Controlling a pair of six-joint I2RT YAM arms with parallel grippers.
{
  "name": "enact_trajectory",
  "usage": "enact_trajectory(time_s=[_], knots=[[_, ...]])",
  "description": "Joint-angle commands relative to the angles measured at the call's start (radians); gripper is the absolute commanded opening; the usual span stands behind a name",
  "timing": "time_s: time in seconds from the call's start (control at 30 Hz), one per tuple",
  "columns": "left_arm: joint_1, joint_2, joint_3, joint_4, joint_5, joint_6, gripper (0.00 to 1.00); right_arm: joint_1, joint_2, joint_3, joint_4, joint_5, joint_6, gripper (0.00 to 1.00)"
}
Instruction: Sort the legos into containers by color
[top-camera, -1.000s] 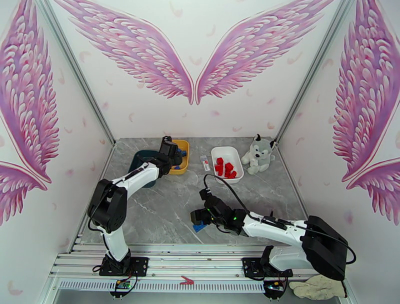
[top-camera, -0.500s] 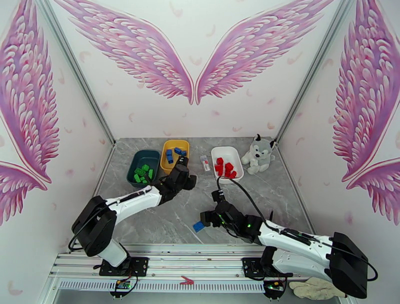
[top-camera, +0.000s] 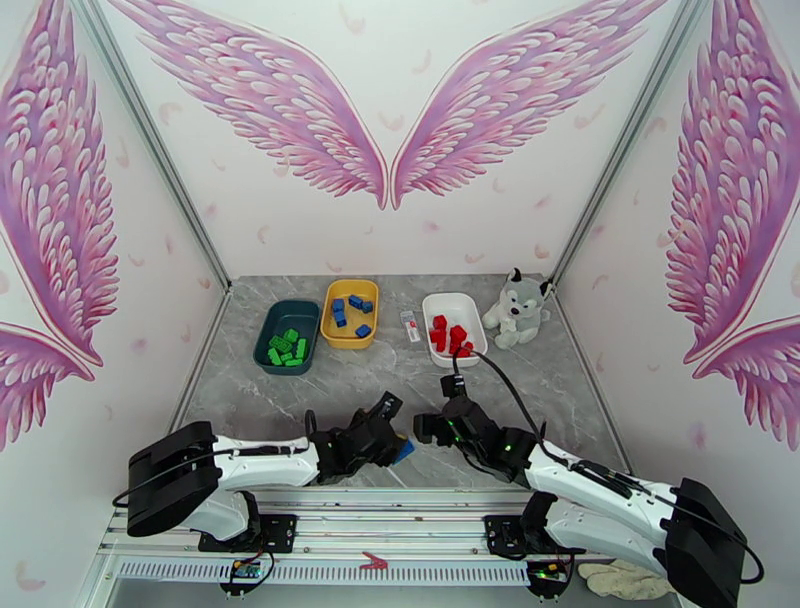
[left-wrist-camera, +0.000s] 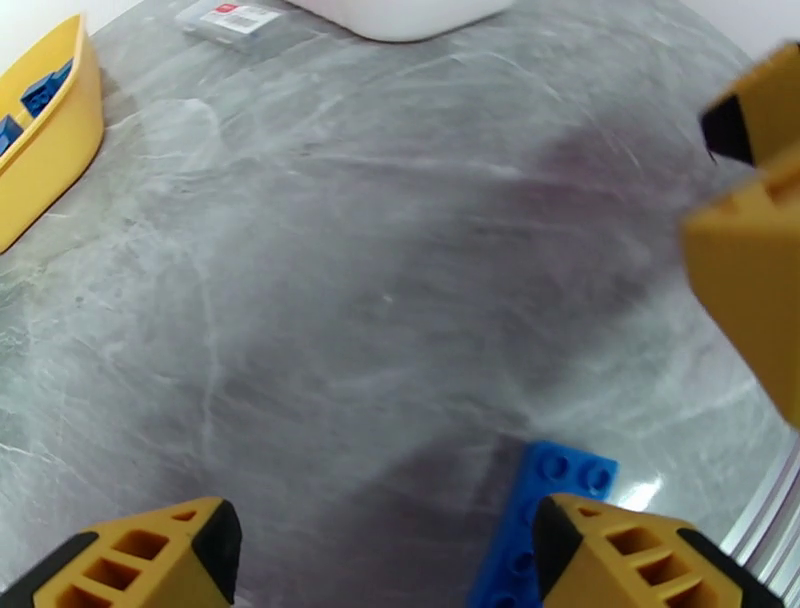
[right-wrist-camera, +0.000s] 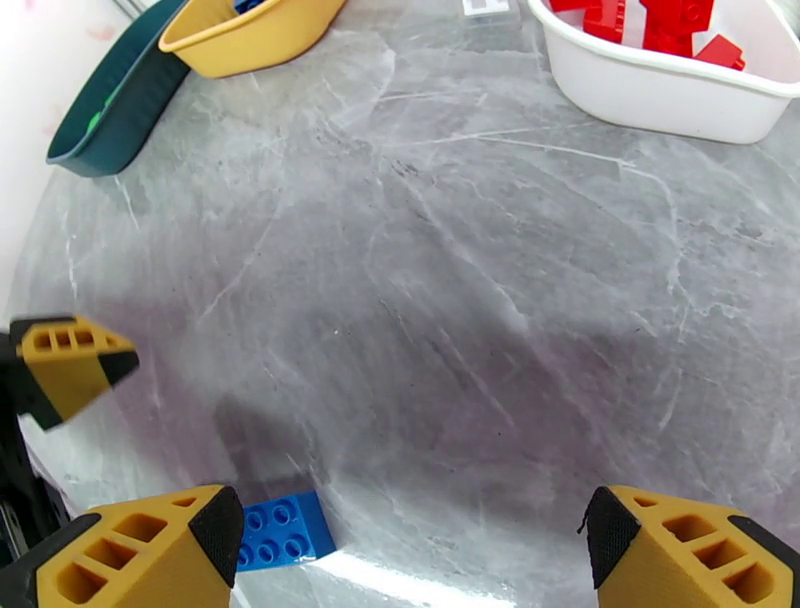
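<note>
One blue lego (top-camera: 404, 450) lies flat on the marble near the front edge. My left gripper (top-camera: 388, 428) hovers just left of it, open; in the left wrist view the blue lego (left-wrist-camera: 556, 492) sits by the inner side of the right finger (left-wrist-camera: 620, 550). My right gripper (top-camera: 428, 428) is open a little to the brick's right; its wrist view has the blue lego (right-wrist-camera: 281, 531) beside its left finger (right-wrist-camera: 135, 550). The teal tray (top-camera: 270, 335) holds green legos (top-camera: 286, 347), the yellow tray (top-camera: 335, 330) blue ones (top-camera: 350, 308), the white tray (top-camera: 470, 320) red ones (top-camera: 450, 337).
A plush husky (top-camera: 517, 305) sits right of the white tray. A small white-and-red tube item (top-camera: 410, 325) lies between the yellow and white trays. The two grippers are close together above the front of the table, with the metal rail (top-camera: 380, 520) just in front of them.
My left arm swung from the yellow tray down to the front of the table beside the blue lego. My right gripper drew back to the right off that brick. Both jaws widened.
</note>
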Motion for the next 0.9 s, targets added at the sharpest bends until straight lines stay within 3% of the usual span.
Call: enact_trajectory(time_s=[0.0,0.23,0.63,0.87], knots=[[-0.047,-0.023,-0.031,0.042,-0.087,-0.014,0.83,-0.009,-0.011,-0.011,0.005,-0.022,-0.001,0.98],[-0.122,-0.007,-0.064,0.05,-0.114,-0.039,0.87,-0.017,0.009,0.002,0.017,-0.038,-0.023,0.99],[-0.136,0.089,-0.026,0.042,-0.069,-0.013,0.89,-0.02,0.009,-0.008,0.039,-0.06,-0.021,0.99],[-0.108,0.174,0.012,0.043,-0.03,0.004,0.76,-0.021,-0.018,-0.011,0.02,-0.048,-0.016,0.99]])
